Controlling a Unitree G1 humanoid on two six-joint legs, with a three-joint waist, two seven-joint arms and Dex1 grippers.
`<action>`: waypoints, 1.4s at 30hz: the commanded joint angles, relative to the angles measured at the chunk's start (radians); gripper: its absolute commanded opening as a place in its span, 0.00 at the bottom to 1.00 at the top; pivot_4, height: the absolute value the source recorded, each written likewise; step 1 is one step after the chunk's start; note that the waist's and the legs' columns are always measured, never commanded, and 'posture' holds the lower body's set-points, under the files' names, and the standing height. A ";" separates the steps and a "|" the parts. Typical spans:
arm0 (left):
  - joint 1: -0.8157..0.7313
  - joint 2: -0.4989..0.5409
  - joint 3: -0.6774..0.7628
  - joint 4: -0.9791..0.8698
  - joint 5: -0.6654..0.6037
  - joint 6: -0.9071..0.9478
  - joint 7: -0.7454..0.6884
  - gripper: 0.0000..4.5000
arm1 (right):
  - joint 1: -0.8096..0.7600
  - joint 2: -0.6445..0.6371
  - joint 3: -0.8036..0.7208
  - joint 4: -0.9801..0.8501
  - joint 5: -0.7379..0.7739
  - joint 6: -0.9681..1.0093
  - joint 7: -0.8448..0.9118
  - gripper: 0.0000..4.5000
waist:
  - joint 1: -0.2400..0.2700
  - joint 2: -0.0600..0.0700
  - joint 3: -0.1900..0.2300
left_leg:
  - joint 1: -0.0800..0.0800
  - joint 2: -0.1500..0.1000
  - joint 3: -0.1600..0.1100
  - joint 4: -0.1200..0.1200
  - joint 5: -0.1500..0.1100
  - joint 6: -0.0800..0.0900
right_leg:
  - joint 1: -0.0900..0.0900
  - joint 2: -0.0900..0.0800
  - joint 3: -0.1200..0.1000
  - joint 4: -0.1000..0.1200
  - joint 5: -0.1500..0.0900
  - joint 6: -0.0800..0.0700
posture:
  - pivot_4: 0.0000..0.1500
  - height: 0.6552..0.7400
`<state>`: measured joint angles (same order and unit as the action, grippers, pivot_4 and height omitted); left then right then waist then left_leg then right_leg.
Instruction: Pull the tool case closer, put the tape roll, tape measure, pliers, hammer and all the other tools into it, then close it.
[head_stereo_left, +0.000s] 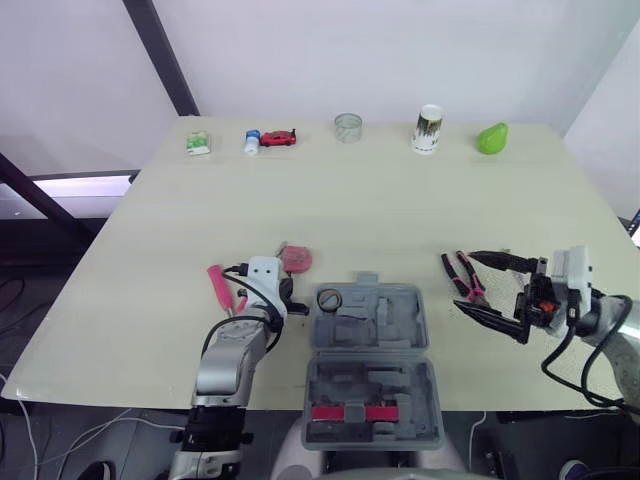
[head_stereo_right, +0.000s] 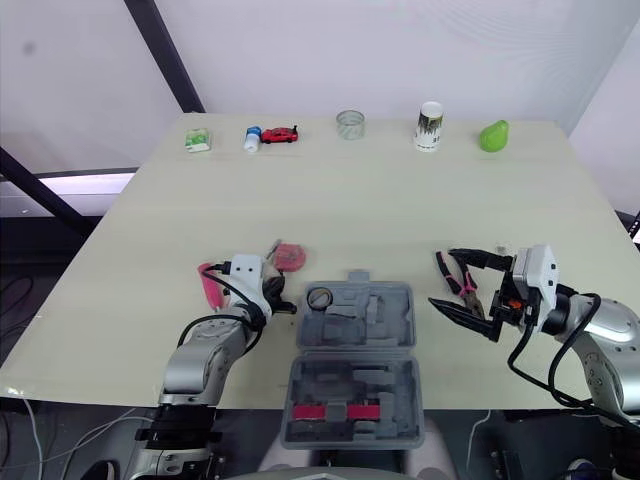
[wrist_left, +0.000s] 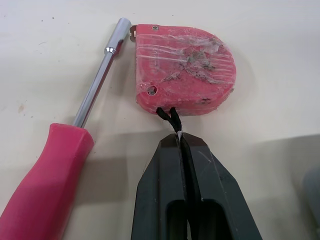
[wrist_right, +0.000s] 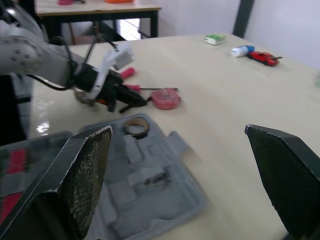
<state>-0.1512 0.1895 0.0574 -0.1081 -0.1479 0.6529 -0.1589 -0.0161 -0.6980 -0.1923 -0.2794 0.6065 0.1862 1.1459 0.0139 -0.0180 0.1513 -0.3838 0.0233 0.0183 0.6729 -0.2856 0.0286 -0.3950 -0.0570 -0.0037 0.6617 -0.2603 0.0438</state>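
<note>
On the pale table (head_stereo_left: 400, 200), my left gripper (wrist_left: 176, 137) pinches the strap of the tape measure (wrist_left: 182, 70) beside the open tool case (head_stereo_left: 370, 360); my right gripper (wrist_right: 177, 131) gapes wide by the pliers (head_stereo_left: 463, 278).

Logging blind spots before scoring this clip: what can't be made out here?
Pliers: partly overlapped by the right gripper's finger, eye views.
Screwdriver: handle end cut off by the left wrist view's edge.
Tape measure strap: pinched part hidden between the left gripper's shut fingers, left wrist view.
Red item in the tool case's near half: too small to identify, eye views.
</note>
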 joint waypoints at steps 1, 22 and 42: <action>0.043 0.033 -0.034 -0.054 0.012 -0.030 -0.044 0.02 | -0.002 -0.011 -0.021 -0.022 0.018 -0.009 0.012 1.00 | -0.002 0.000 0.000 | 0.000 0.000 0.000 0.000 0.000 0.000 | 0.000 0.000 0.000 0.000 0.000 0.000 | 1.00 1.00; 0.465 0.275 -0.050 -0.436 -0.044 -0.031 -0.285 0.02 | 0.019 0.020 0.001 -0.039 0.007 -0.018 -0.001 1.00 | -0.001 0.001 0.000 | 0.000 0.000 0.000 -0.001 0.000 0.000 | 0.000 -0.008 0.002 -0.001 0.000 -0.001 | 1.00 1.00; 0.799 0.404 0.068 -0.523 -0.069 -0.180 -0.437 0.02 | 0.018 -0.058 0.070 -0.071 -0.009 -0.039 0.165 1.00 | -0.001 0.000 0.002 | 0.000 0.001 0.001 -0.002 0.000 0.000 | -0.001 -0.007 -0.001 -0.002 -0.002 -0.004 | 1.00 1.00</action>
<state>0.6479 0.5959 0.1149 -0.6076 -0.2001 0.4940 -0.5820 0.0139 -0.7495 -0.1220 -0.3266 0.5997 0.1705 1.3023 0.0129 -0.0179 0.1531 -0.3835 0.0240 0.0192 0.6708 -0.2860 0.0291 -0.3957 -0.0640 -0.0054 0.6593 -0.2627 0.0401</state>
